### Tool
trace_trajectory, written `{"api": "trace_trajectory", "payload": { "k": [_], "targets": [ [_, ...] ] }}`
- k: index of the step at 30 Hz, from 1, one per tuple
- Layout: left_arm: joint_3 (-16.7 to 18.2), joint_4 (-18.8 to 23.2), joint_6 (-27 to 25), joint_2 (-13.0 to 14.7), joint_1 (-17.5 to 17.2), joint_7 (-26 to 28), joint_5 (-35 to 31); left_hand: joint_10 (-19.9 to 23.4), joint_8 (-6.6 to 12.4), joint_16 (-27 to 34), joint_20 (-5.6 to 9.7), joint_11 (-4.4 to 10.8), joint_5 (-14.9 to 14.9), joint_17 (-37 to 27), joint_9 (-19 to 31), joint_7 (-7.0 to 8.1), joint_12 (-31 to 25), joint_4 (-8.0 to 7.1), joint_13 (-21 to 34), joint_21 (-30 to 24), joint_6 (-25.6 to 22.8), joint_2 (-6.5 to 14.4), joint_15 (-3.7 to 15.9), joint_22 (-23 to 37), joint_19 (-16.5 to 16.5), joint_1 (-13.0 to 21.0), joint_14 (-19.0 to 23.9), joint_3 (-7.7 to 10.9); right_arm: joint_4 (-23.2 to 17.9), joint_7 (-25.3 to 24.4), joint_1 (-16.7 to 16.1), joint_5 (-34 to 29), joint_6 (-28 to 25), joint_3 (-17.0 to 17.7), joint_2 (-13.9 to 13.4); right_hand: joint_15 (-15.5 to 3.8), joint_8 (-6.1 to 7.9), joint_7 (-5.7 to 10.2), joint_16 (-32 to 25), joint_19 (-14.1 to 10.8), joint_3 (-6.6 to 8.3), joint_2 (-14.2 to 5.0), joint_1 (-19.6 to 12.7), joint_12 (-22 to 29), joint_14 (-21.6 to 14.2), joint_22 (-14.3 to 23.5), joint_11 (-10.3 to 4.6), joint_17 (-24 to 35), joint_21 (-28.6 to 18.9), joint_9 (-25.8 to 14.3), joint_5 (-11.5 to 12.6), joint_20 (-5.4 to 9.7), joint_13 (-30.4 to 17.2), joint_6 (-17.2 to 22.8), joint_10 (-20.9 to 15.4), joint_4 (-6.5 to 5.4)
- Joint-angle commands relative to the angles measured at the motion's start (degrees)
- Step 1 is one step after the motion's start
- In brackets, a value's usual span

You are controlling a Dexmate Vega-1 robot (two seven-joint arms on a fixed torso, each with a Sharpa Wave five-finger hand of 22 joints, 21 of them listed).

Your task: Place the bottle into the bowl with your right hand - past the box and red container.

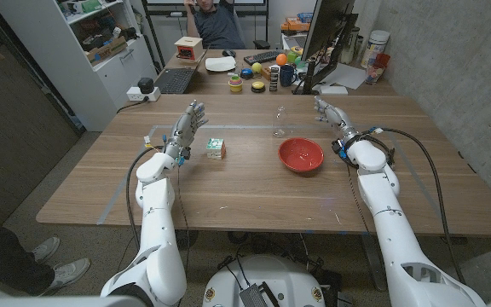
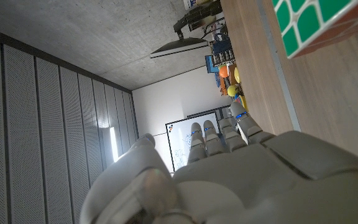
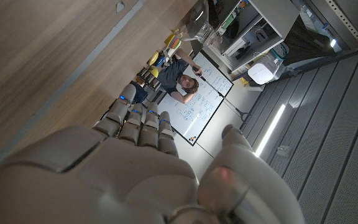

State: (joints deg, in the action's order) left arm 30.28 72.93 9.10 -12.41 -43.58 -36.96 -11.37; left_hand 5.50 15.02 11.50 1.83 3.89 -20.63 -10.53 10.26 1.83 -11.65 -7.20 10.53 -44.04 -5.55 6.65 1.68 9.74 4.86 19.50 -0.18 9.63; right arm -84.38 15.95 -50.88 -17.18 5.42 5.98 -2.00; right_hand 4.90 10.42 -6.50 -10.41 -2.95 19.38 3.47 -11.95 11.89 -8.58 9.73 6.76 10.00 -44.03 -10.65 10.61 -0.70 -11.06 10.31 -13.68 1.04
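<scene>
A small clear bottle stands upright on the wooden table, just behind the red bowl; the right wrist view catches the bottle too. The bowl holds nothing. My right hand hovers to the right of the bottle, apart from it, fingers spread and holding nothing; its palm shows in the right wrist view. My left hand is raised at the left with fingers apart, beside a colourful puzzle cube, and grips nothing. The left wrist view has this hand and a corner of the cube.
Tape lines mark a rectangle on the table. A second desk behind carries a laptop, a wooden box, small containers, a mug and a monitor. A person sits beyond it.
</scene>
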Motion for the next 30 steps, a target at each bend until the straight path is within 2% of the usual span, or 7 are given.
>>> {"api": "trace_trajectory", "payload": {
  "k": [1, 2, 11, 17, 22, 24, 30],
  "targets": [
    [3.09, -0.30, 0.53, -1.70, 1.09, -2.57, -2.32, 0.27, -0.09, -0.14, 2.26, -0.47, -0.08, -0.29, 0.32, 0.01, -0.13, -0.22, 0.29, 0.45, -0.45, -0.09, 2.20, 0.22, 0.09, 0.03, 0.27, -0.12, 0.87, 2.49, 1.25, -4.27, 1.32, 1.77, 3.81, -0.69, 0.36, -0.79, -0.23, -0.94, -0.16, 0.85, -0.33, 0.18, -0.07, 0.09, 0.50, 0.19, 0.20, -0.21, 0.39, 0.16, -0.14, -0.15, -0.08, 0.61],
    [3.24, -0.55, 0.78, -1.66, 1.22, -2.63, -2.35, 0.27, -0.11, -0.15, 2.23, -0.51, -0.08, -0.29, 0.32, 0.04, -0.13, -0.23, 0.29, 0.46, -0.44, -0.10, 2.16, 0.23, 0.09, 0.02, 0.28, -0.13, 1.76, 3.55, 1.74, -2.72, 1.37, 2.34, 4.37, -0.73, 0.29, -0.99, -0.23, -1.07, -0.26, 1.05, -0.40, 0.15, -0.06, 0.08, 0.59, 0.18, 0.26, -0.21, 0.43, 0.24, -0.14, -0.39, 0.05, 0.73],
    [4.09, -1.10, 0.93, -1.59, 1.99, -2.98, -3.06, 0.20, -0.41, -0.19, 2.16, -0.44, -0.01, -0.30, 0.32, -0.07, -0.06, -0.34, 0.29, 0.67, -0.35, -0.12, 2.15, 0.25, 0.08, -0.19, 0.29, -0.31, 4.84, 3.67, 3.76, -6.17, 3.00, 1.06, 4.34, -0.21, -0.33, -2.87, 0.09, -1.76, -1.87, 4.01, -1.10, -0.33, 1.19, -0.04, 1.53, 0.18, 1.48, -0.22, 1.18, 0.45, -0.18, -3.72, 2.10, 2.14],
    [4.48, -1.46, 0.89, -1.51, 2.34, -3.15, -3.35, 0.18, -0.51, -0.22, 2.12, -0.57, 0.03, -0.31, 0.32, -0.08, -0.04, -0.39, 0.29, 0.73, -0.35, -0.13, 2.09, 0.26, 0.03, -0.28, 0.25, -0.39, 4.80, -0.16, 3.79, -11.94, 4.12, -0.66, 4.25, -0.03, -0.16, -3.55, 0.16, -1.82, -2.49, 5.30, -2.67, -0.63, 2.04, -0.11, 1.72, 0.14, 2.52, -0.29, 1.92, 0.25, -0.21, -5.27, 3.80, 3.46],
    [4.73, -2.07, 1.14, -1.31, 2.74, -3.58, -3.32, 0.16, -0.65, -0.24, 2.04, -0.72, 0.07, -0.31, 0.33, -0.13, -0.02, -0.45, 0.29, 0.84, -0.33, -0.16, 2.08, 0.27, 0.03, -0.40, 0.25, -0.50, 4.75, -1.58, 4.08, -16.24, 4.22, -2.09, 3.78, 0.53, 0.30, -3.44, 0.48, -0.71, -2.79, 5.77, -4.96, -0.52, 4.03, -0.13, 1.61, 0.10, 4.10, -0.37, 2.75, 0.48, -0.23, -5.80, 4.67, 4.95],
    [4.80, -2.11, 1.44, -1.34, 2.80, -3.63, -3.30, 0.12, -0.67, -0.24, 2.03, -0.72, 0.08, -0.31, 0.33, -0.12, 0.00, -0.46, 0.29, 0.85, -0.35, -0.17, 2.05, 0.27, 0.00, -0.43, 0.26, -0.52, 5.35, -1.51, 4.37, -16.11, 4.41, -1.95, 4.15, 0.47, 0.34, -2.64, 0.45, -0.50, -2.98, 5.88, -5.86, -0.50, 4.62, -0.12, 1.55, 0.08, 4.70, -0.41, 3.09, 0.46, -0.23, -6.25, 5.13, 5.51],
    [5.23, -2.93, 1.80, -1.09, 3.25, -4.05, -2.96, 0.06, -0.80, -0.27, 1.97, -0.61, 0.12, -0.31, 0.33, -0.18, 0.03, -0.52, 0.30, 0.94, -0.34, -0.22, 2.07, 0.28, -0.06, -0.56, 0.24, -0.64, 4.99, -0.42, 5.00, -18.16, 3.03, -2.65, 4.16, 0.77, 0.47, -2.51, 0.48, -0.11, -3.22, 5.93, -6.73, -0.62, 5.39, -0.11, 1.57, 0.07, 5.41, -0.45, 3.43, 0.00, -0.24, -6.42, 5.99, 6.01]
  ]
}}
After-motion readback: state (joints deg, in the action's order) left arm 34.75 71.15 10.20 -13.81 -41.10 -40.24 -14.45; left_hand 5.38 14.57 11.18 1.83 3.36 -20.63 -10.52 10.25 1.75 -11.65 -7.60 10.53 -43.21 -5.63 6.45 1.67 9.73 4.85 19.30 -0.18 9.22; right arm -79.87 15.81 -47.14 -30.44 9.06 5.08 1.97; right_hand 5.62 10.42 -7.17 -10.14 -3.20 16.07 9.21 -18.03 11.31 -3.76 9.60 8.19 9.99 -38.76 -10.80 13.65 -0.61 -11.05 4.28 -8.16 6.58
